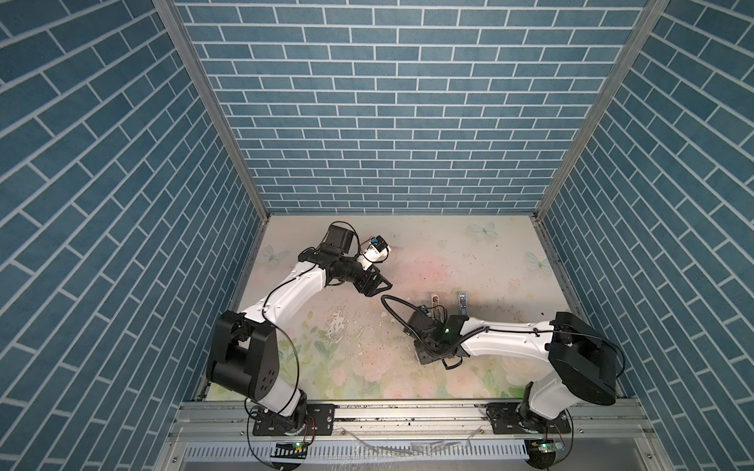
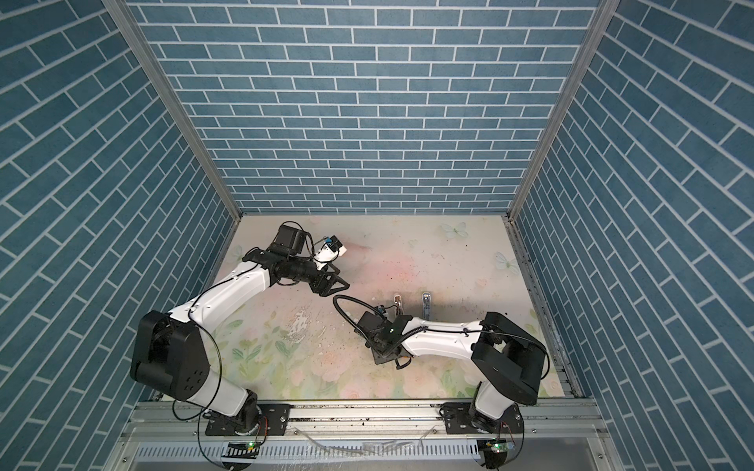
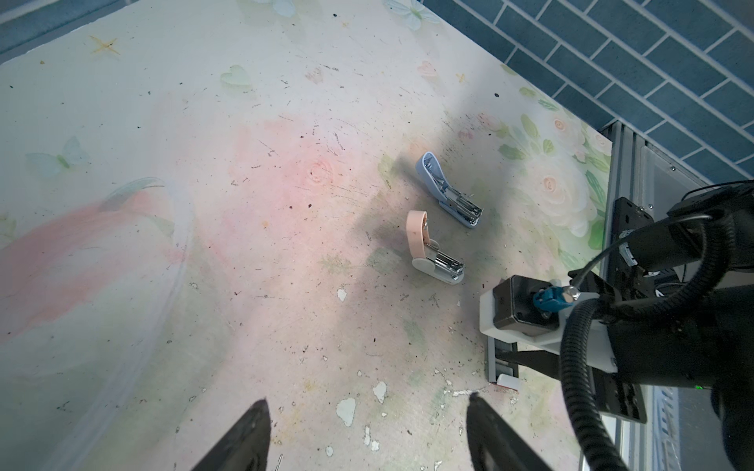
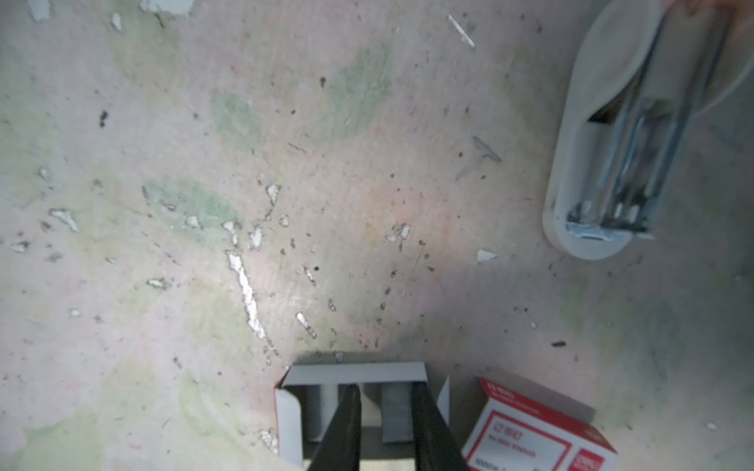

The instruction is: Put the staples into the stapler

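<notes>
A floral-printed desk [image 1: 469, 253] stands inside blue brick-patterned walls [image 1: 367, 122]. In both top views the right hand [image 4: 385, 391] points down at the desk just right of its centre, reaching in from the lower right.

The right wrist view shows this hand close up. Its black fingers [image 4: 347, 424] dip into a small grey tray [image 4: 355, 372], where the staples [image 4: 395, 412] lie as silvery strips side by side. The hand is parted only narrowly. One strip sits between the fingers with a gap showing beside it, so nothing is pinched. The red-and-white box [image 4: 530, 436] lies just beside the tray, not touching it.

Near them on the desk rests the pink stapler [image 3: 432, 248], opened, with its pink top raised and its metal channel bare. The blue stapler [image 3: 449, 191] lies close to it, opened the same way. In both top views the two staplers sit side by side just above the right wrist.

The left hand [image 3: 367, 407] hangs over the desk left of centre in the top views, well apart from the staplers. Its fingers are spread wide and hold nothing.
</notes>
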`<state>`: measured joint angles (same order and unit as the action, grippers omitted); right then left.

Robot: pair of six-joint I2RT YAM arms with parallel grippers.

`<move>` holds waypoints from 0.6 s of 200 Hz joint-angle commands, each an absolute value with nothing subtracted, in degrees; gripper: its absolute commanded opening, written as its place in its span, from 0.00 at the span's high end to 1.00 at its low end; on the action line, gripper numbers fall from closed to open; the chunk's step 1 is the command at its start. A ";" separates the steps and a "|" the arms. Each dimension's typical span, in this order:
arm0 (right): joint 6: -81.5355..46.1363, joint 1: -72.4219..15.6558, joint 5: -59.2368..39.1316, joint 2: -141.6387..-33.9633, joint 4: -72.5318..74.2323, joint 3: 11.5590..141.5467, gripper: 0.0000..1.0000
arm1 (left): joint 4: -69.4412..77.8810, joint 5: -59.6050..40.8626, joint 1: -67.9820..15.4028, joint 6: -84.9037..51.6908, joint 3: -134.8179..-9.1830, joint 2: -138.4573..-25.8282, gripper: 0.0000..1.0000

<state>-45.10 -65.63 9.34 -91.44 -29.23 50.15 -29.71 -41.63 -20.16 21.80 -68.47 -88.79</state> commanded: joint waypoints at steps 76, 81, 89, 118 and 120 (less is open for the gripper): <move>-45.44 -65.92 11.78 -93.56 -31.66 52.05 0.74 | -29.36 -42.90 -20.46 21.44 -67.32 -89.17 0.23; -45.51 -66.00 11.80 -93.68 -31.71 52.03 0.73 | -29.28 -42.97 -20.40 21.51 -67.28 -89.19 0.23; -45.53 -65.97 11.86 -93.77 -31.64 52.02 0.73 | -29.25 -42.98 -20.41 21.36 -67.32 -89.20 0.23; -45.61 -66.03 11.91 -94.04 -31.52 52.12 0.73 | -29.18 -43.07 -20.45 21.36 -67.24 -89.38 0.23; -45.57 -65.97 11.88 -94.04 -31.48 52.12 0.73 | -29.16 -43.00 -20.47 21.36 -67.24 -89.38 0.23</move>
